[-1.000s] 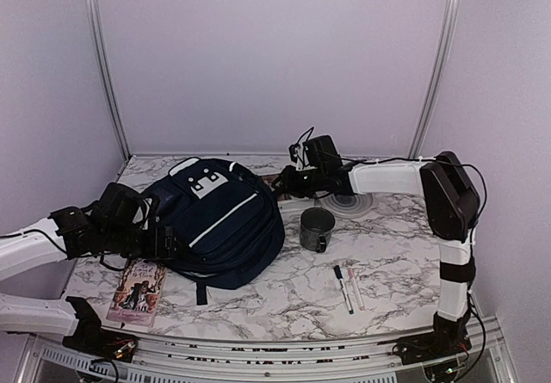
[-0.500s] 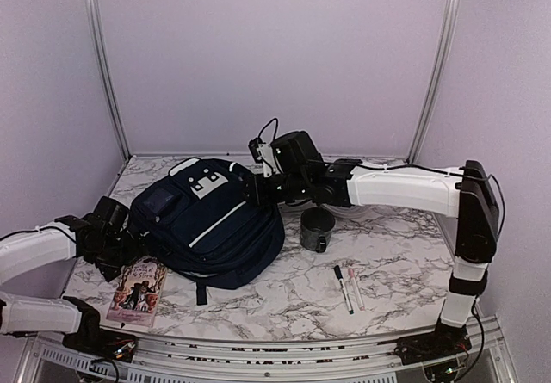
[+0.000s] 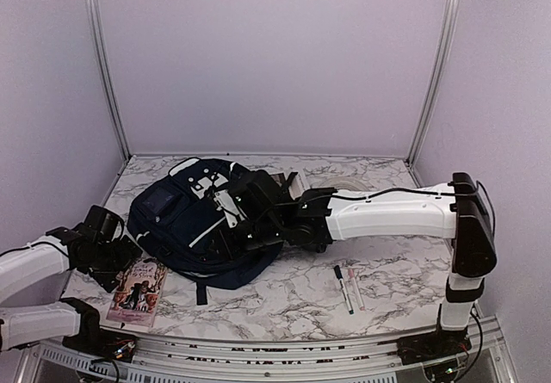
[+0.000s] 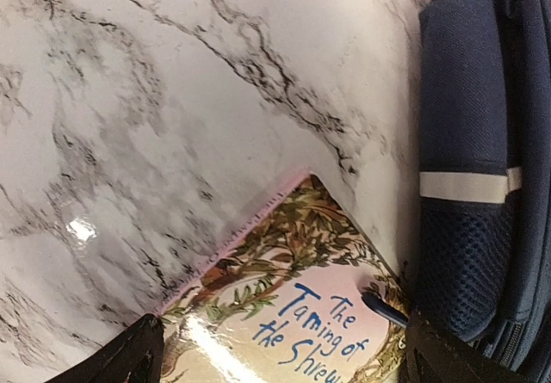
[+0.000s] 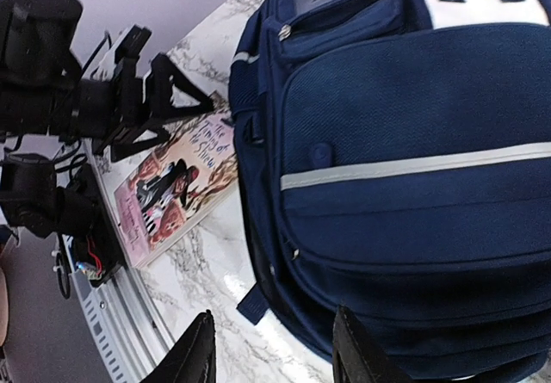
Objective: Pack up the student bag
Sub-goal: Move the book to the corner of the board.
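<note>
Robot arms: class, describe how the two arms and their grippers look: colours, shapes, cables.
Both the left arm and right arm have smooth white shells with bulky black joints. Thin black cables run along them. The left gripper and right gripper are black, with two tapering fingers each.

Bag [image 3: 168,215] navy with white stripes and dotted white patches; book [image 3: 138,290] pink, blue lettering; table [image 3: 396,262] white marble, grey-veined.
</note>
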### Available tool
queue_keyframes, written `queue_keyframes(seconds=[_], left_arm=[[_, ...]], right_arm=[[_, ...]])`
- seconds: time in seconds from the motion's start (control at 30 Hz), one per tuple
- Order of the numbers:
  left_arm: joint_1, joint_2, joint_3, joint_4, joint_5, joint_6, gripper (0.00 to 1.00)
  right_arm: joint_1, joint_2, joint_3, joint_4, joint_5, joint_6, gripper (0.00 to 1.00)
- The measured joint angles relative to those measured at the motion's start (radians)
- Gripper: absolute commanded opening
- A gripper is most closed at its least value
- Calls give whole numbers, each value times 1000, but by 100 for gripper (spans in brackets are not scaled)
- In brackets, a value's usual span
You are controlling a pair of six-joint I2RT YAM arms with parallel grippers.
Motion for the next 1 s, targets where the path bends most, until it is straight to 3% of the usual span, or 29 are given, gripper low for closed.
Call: queue_keyframes(seconds=[0.33,0.67,0.83,1.0], left_arm=[[19,179,72,-31,-68,-22,99],[19,246,115,-58,-68,-48,98],[4,217,104,-62,-11,-52,93],[-23,62,26,-70,58,-92,89]], right_arm=[[37,14,3,-23,1,6,44],[37,0,3,-23,38,-11,45],[37,-13,3,-23,43,-15,45],[38,-11,-17,34,-52,51,45]])
